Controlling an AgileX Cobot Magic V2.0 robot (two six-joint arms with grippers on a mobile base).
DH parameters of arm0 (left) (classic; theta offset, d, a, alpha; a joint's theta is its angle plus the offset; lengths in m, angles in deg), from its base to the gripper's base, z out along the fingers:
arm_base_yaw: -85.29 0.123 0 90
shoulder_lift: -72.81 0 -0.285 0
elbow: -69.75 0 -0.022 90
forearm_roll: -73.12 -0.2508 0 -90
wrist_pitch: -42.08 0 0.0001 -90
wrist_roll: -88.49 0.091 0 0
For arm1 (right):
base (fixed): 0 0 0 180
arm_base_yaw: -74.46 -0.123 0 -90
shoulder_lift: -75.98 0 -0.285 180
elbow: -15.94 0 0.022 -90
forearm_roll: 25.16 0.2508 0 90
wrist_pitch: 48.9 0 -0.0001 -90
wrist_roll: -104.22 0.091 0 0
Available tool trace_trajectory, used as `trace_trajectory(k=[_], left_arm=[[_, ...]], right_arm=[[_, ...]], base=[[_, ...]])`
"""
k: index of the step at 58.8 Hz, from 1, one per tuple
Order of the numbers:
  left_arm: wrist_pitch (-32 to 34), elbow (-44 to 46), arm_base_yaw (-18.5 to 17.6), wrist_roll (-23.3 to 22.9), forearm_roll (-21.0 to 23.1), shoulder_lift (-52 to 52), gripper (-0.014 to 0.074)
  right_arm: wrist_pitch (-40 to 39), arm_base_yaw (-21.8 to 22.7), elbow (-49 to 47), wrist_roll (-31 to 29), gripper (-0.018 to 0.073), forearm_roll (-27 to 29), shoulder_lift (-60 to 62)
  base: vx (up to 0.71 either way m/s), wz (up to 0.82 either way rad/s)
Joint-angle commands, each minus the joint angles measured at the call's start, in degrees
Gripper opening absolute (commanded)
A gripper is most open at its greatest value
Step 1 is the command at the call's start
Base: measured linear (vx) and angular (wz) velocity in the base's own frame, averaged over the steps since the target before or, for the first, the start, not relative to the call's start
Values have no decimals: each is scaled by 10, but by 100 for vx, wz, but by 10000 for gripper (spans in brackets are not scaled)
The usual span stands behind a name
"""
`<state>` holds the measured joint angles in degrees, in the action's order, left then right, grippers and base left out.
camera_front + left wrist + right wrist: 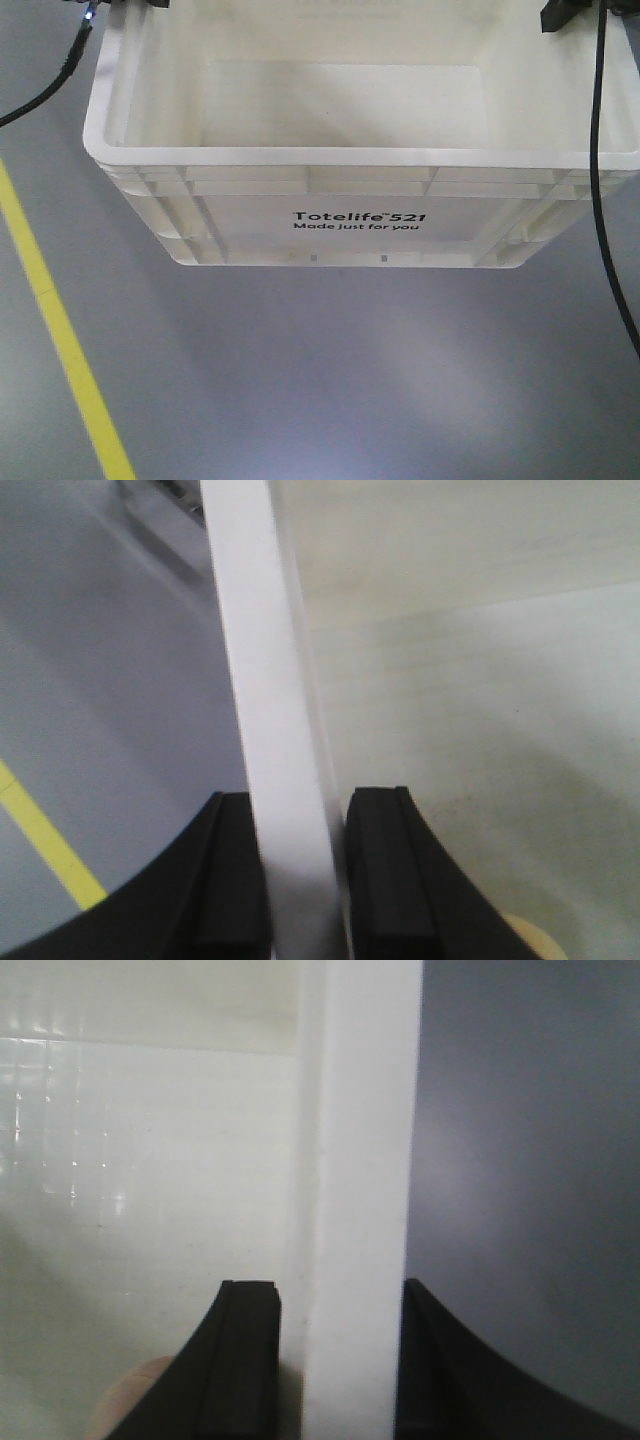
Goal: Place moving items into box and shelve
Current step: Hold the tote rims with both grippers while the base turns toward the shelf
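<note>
Left wrist: left hand (305, 800) astride box (280, 680)

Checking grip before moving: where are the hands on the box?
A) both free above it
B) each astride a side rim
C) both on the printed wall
B: wrist views show the left hand and right hand each with one finger inside and one outside the rim of the box.

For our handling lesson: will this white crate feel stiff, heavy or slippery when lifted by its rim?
Probably stiff: the box has a ribbed rim. Likely light for its size, since what the front view shows of its interior looks bare. It may slip or tilt: the left tool and right tool pinch only its smooth, narrow rim.
</note>
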<state>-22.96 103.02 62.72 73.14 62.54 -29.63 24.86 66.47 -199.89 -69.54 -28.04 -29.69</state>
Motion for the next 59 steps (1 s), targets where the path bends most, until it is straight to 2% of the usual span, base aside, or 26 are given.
trace_trajectory(k=[1,59], left_arm=[[46,22,8,2,-73,35,2],[46,22,8,2,-73,35,2]], right_arm=[[1,12,-23,-8,-5,-72,37],[1,12,-23,-8,-5,-69,37]], base=[[54,-68],[50,-65]])
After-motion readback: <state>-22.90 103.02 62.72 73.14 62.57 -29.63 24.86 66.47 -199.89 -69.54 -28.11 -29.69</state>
